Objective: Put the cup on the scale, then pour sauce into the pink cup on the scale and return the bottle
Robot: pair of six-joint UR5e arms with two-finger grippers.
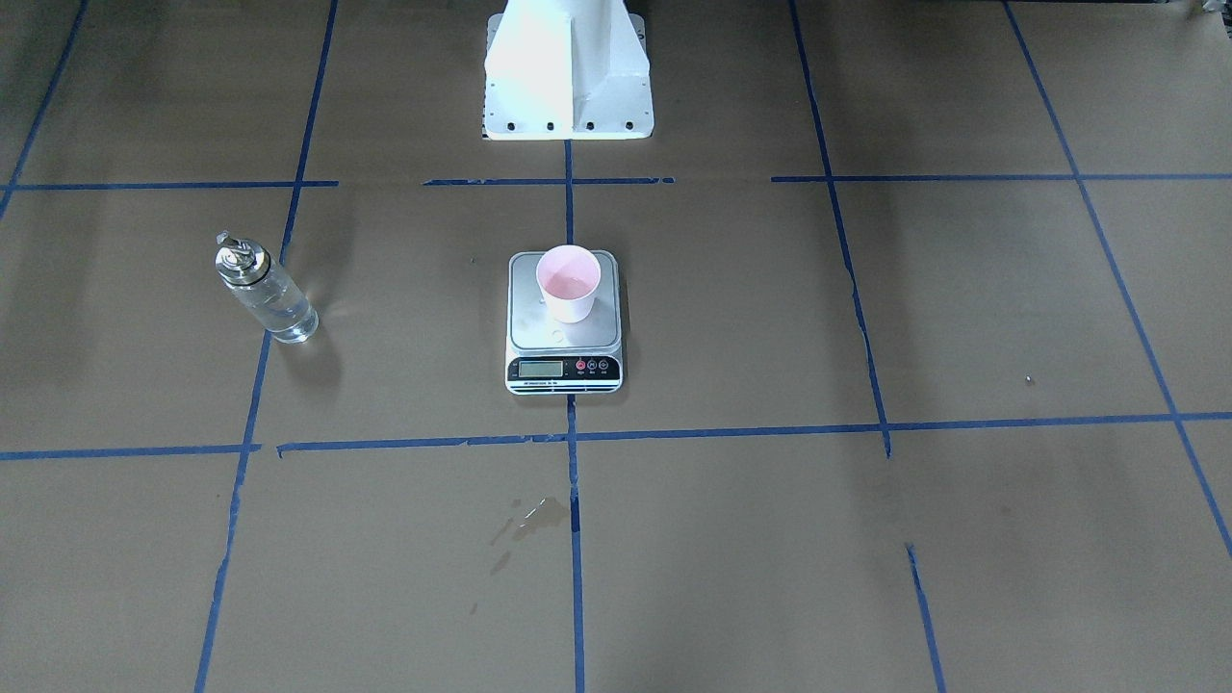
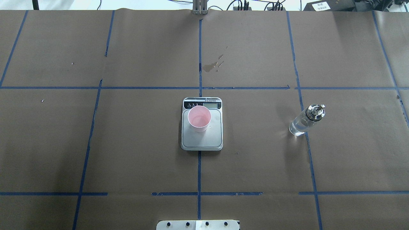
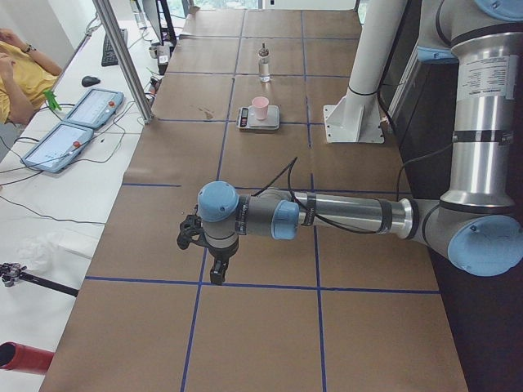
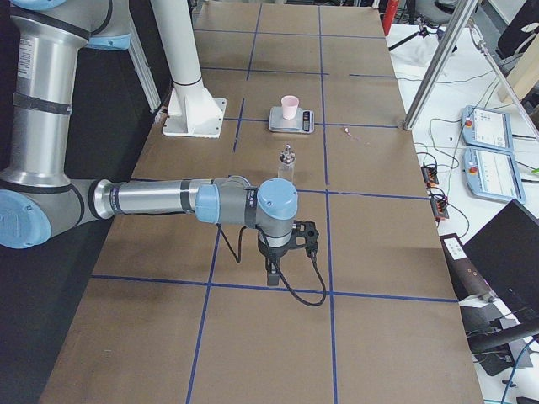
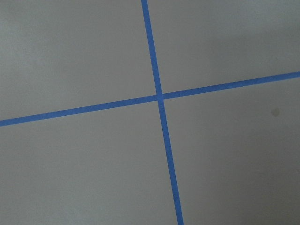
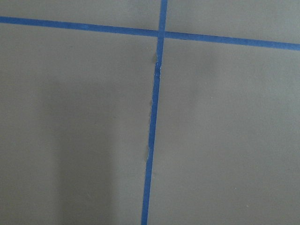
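Observation:
The pink cup (image 1: 568, 284) stands upright on the steel platform of the scale (image 1: 563, 332) at the table's middle; both also show in the overhead view, the cup (image 2: 199, 118) on the scale (image 2: 204, 140). The clear glass bottle (image 2: 305, 121) with clear sauce and a metal spout stands upright on the paper, apart from the scale, on the robot's right side (image 1: 267, 289). My left gripper (image 3: 216, 273) and right gripper (image 4: 274, 273) show only in the side views, each far from the scale at its end of the table, pointing down. I cannot tell whether they are open or shut.
Brown paper with a blue tape grid covers the table. A wet stain (image 2: 212, 65) lies in front of the scale. The white robot base (image 1: 568, 77) stands behind the scale. Tablets (image 3: 78, 122) and an operator sit beside the table.

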